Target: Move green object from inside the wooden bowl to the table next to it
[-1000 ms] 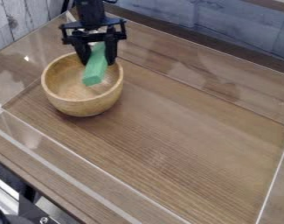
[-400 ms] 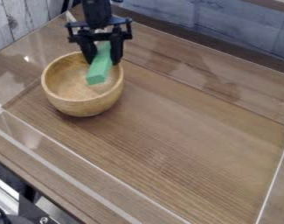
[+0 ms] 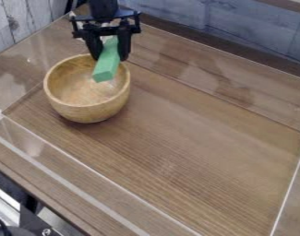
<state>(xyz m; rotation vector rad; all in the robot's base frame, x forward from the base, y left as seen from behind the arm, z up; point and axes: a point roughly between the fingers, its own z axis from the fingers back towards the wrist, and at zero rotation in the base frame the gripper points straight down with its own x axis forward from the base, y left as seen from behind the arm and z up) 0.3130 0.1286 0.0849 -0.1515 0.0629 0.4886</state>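
Black gripper (image 3: 106, 48) pointing straight down near the far left corner of the counter (image 3: 201, 129), fingers pinching the upper end of the green block (image 3: 106, 64). Block hanging nearly upright, tilted a little, lower end over the far right part of the bowl (image 3: 86, 90) and level with the rim or just above it; contact with the rim not clear. Block off the bowl's floor, hollow otherwise bare and light tan. Bowl round, wooden, thick-walled, sitting on the counter towards the left edge and nearer the far edge than the near one. Counter brown with wood grain, bare on the right of the bowl and towards the near edge. Clear acrylic walls (image 3: 139, 198) standing along the counter's edges, the near one running across the lower part of the view. Pale plank wall (image 3: 257, 28) behind the far edge. Arm above the gripper cut off by the top of the view.
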